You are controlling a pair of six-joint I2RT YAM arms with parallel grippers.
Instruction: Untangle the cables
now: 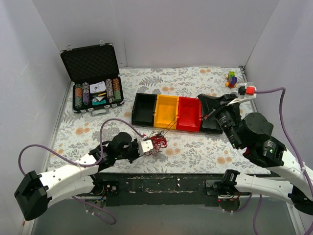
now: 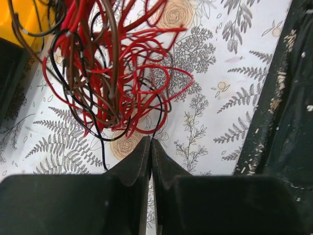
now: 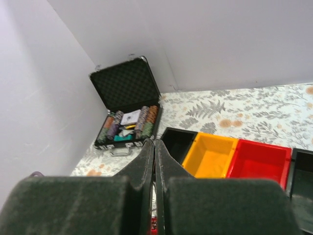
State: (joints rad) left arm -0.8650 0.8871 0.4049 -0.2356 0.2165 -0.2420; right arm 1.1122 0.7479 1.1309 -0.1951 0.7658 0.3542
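The cables [image 1: 158, 142] are a bunch of thin red, brown and black wires on the floral table, just in front of the trays. In the left wrist view the cables [image 2: 117, 73] fill the upper left. My left gripper [image 1: 148, 146] lies low at the bunch's left side. Its jaws [image 2: 150, 140] are pressed together, and a black strand runs straight into the tips. A few strands rise taut from the bunch toward my right gripper [image 1: 202, 116], which hangs above the trays. It is shut [image 3: 154, 142], with a thin dark strand at its tips.
A row of trays stands behind the bunch: black [image 1: 143, 108], yellow [image 1: 166, 111], red [image 1: 189, 113] and another black one [image 1: 210, 126]. An open poker-chip case [image 1: 93, 81] is at the back left. A small toy [image 1: 231, 78] sits at the back right. White walls enclose the table.
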